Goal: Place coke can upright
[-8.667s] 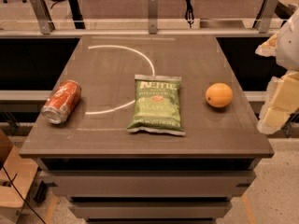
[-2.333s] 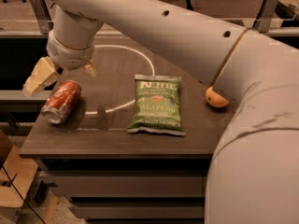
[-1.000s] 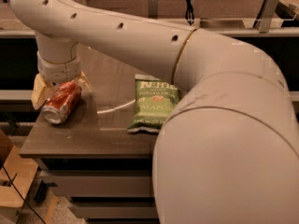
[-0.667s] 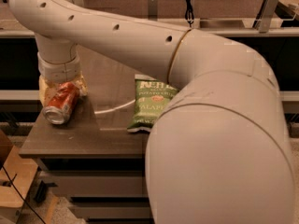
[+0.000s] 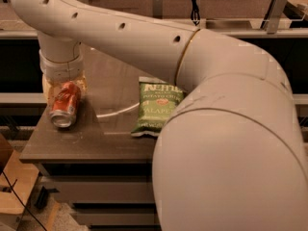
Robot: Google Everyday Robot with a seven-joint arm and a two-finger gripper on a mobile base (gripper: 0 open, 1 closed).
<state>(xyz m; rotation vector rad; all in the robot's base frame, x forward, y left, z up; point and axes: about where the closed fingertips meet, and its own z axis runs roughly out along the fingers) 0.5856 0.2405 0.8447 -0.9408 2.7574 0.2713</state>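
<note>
The coke can (image 5: 64,105) lies on its side at the left of the dark table (image 5: 72,143), its silver end facing the front. My gripper (image 5: 65,88) has come down over the can's far end. One pale finger stands on each side of the can, close to it. The jaws are closing around the can, which still rests on the table. My big white arm reaches in from the right and covers much of the view.
A green bag of chips (image 5: 156,107) lies flat mid-table, partly behind my arm. A white curved line (image 5: 115,110) is drawn on the tabletop. The table's left edge is just beside the can. The right half of the table is hidden by my arm.
My arm swung from the right side across the table to the can and lowered the gripper over it. The can has turned slightly. The arm now hides the orange fruit.
</note>
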